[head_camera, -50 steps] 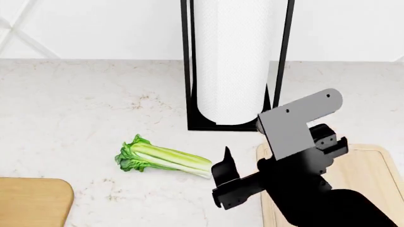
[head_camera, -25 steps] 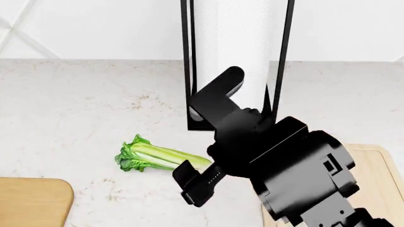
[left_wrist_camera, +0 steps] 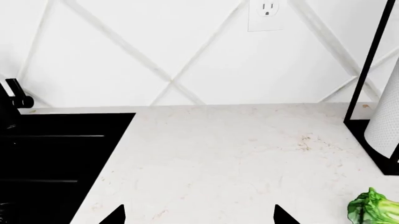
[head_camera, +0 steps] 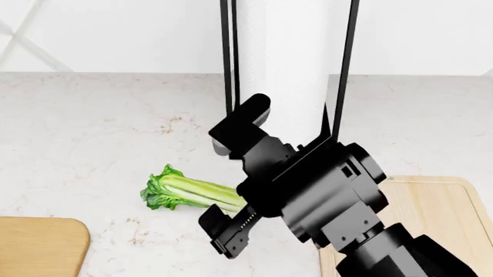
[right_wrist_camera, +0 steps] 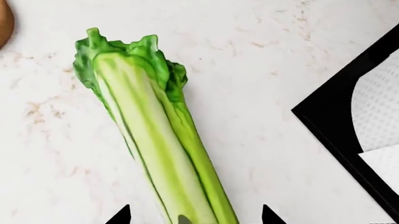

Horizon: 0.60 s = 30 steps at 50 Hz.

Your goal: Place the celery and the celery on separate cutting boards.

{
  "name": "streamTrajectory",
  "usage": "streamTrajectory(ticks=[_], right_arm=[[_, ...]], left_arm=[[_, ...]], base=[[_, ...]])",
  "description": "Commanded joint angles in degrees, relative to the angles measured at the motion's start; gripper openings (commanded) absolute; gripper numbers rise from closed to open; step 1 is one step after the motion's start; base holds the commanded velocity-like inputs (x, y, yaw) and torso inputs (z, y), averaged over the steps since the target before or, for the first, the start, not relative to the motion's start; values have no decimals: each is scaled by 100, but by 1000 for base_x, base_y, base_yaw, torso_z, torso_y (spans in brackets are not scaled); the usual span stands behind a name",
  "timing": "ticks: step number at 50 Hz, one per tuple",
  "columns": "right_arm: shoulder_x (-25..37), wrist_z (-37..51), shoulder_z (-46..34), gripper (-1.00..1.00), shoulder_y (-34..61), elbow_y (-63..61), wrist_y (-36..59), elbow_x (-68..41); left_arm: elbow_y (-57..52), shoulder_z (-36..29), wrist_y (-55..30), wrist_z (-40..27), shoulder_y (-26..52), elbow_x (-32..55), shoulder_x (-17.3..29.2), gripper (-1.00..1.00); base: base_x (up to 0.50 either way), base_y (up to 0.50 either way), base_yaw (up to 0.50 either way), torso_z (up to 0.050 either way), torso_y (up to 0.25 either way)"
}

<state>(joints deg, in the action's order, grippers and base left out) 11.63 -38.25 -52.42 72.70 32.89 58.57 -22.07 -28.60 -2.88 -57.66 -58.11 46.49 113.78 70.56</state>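
One celery (head_camera: 189,193) lies on the marble counter with its leaves to the left. It fills the right wrist view (right_wrist_camera: 156,140), and its leaf tip shows in the left wrist view (left_wrist_camera: 374,210). My right gripper (head_camera: 231,184) is open just above its stalk end, one finger on each side (right_wrist_camera: 194,217). My left gripper (left_wrist_camera: 198,217) is open and empty over bare counter. The tan cutting board (head_camera: 38,245) is at the front left, and the paler cutting board (head_camera: 443,205) is at the right, partly behind my arm. The other celery is out of view.
A black paper towel holder (head_camera: 289,69) with a white roll stands behind the celery, close to my right arm; it also shows in both wrist views (left_wrist_camera: 380,116) (right_wrist_camera: 349,121). A black sink (left_wrist_camera: 56,158) with a faucet (left_wrist_camera: 12,100) lies off to one side.
My right arm has swung left from over the paler board to the celery and turned, so its open fingers now straddle the stalk end. The celery has not moved.
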Motion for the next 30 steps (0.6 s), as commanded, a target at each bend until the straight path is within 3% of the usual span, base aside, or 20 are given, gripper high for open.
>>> streamTrajectory(ticks=[1, 6, 7, 12, 21, 30], right_arm=[[-148, -216, -90, 100, -129, 221, -44, 41], [-155, -171, -50, 100, -134, 255, -88, 33], [-139, -155, -44, -100, -126, 184, -62, 27], [-56, -17, 65, -100, -98, -173, 135, -40], [523, 206, 245, -100, -313, -2452, 1102, -490], [875, 759, 935, -100, -438, -3943, 2087, -863]], left_arm=[[36, -11, 177, 66, 16, -140, -58, 100], [35, -70, 165, 37, 57, -157, -99, 100], [39, -82, 162, 29, 71, -158, -105, 100], [29, -43, 179, 62, 24, -164, -92, 100], [-16, 13, 172, 90, 12, -117, -11, 100], [-75, -25, 175, 52, 21, -132, -51, 100]], base=[[0, 0, 0, 0, 0], [0, 0, 0, 0, 0], [0, 0, 0, 0, 0], [0, 0, 0, 0, 0], [0, 0, 0, 0, 0], [0, 0, 0, 0, 0]])
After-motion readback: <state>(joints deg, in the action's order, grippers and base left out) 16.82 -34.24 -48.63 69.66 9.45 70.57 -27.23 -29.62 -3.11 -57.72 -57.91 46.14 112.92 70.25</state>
